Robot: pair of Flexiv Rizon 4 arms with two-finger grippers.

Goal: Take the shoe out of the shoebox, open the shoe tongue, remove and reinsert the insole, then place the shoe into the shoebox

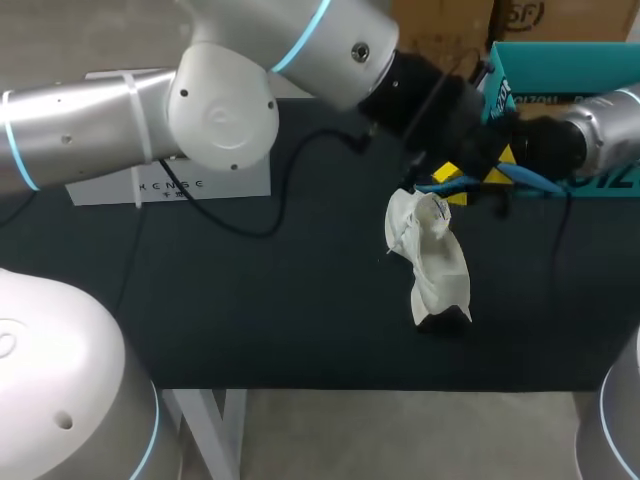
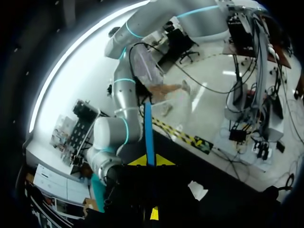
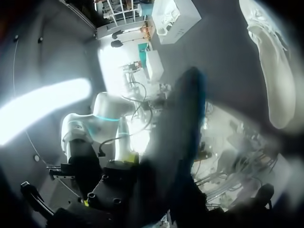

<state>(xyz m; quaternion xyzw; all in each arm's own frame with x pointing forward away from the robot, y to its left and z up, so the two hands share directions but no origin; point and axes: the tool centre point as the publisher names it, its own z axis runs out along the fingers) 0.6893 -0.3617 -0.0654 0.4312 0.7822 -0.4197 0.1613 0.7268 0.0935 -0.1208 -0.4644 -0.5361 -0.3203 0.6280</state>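
Two grippers meet over the right half of the table, close together, with a blue insole (image 1: 530,180) stretched between them. The left gripper (image 1: 452,184), on the arm that reaches across from the left, has its yellow tips pinched on the middle of the insole, one tip on either face. From its own wrist view the insole (image 2: 149,133) shows edge-on as a thin blue strip running straight out ahead of the fingers. The right gripper (image 1: 500,168) sits just beside the left one, at one end of the insole. I cannot tell whether it is clamped or loose, since in its wrist view the insole (image 3: 187,133) is only a dark blur.

Just under and in front of the two grippers, the white shoe (image 1: 432,262) lies on the black table (image 1: 250,310), out of the box and apart from the insole, with a dark patch at its near end. The teal shoebox (image 1: 560,62) stands at the far right, behind the right arm. A white box (image 1: 170,185) rests at the far left, well away from the shoe, under the left arm, and a black cable (image 1: 262,228) loops across the cloth near it.
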